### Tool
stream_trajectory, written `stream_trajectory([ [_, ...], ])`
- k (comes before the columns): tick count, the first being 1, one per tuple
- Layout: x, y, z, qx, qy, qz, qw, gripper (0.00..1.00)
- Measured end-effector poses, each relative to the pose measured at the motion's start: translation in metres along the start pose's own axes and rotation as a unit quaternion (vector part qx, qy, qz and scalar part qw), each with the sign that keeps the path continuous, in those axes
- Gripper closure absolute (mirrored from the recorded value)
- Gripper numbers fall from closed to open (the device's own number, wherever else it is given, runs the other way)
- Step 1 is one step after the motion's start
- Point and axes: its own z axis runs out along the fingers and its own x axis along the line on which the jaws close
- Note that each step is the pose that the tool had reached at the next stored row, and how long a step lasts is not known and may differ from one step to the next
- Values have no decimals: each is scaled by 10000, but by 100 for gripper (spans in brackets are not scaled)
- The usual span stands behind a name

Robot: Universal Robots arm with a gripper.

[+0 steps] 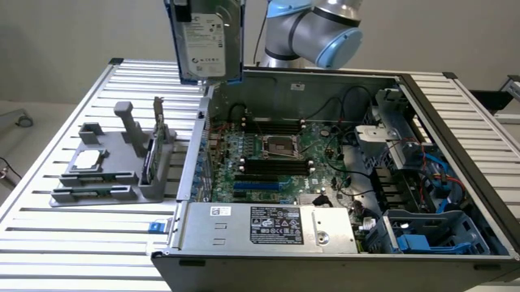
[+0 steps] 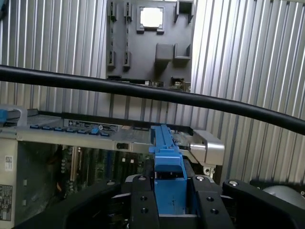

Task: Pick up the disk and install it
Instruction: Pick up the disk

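Starting at the exterior view's left, a grey holder block (image 1: 122, 188) is sitting on the slatted metal table (image 1: 49, 249), with a small silver chip (image 1: 86, 160) lying in one of its recesses. Right of it and high above the table, the disk (image 1: 204, 42) is hanging upright. Its white label is facing the camera and its blue carrier is framing the edges. It is hovering over the wall of the open computer case (image 1: 325, 82) on that view's left, touching nothing below.

In the wrist view the gripper (image 2: 170, 193) is clamping the disk's blue carrier between its black fingers (image 2: 138, 202). The pick-up is therefore looking done, and the carry toward the case is the step in hand.

Behind the case the robot arm (image 1: 317, 27) is bending. Further right the motherboard (image 1: 276, 149) is lying exposed and the power supply (image 1: 264, 225) is sitting at the front. At the far right a bay with a blue caddy (image 1: 427, 242) is standing well apart from the disk.

By my judgement the install is calling for three things:
- travel across the case
- a turn of the disk to match the bay
- a path clear of the loose cables (image 1: 439, 176)

The disk's label and the power supply's stickers are carrying rows of print, but little is proving readable beyond the brand marks.
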Motion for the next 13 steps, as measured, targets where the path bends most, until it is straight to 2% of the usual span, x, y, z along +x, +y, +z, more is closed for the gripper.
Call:
stream_trajectory([
  [6,81,-264,-4,3,-29,-1,10000,67],
  [13,197,-571,-10,3,-33,0,10000,67],
])
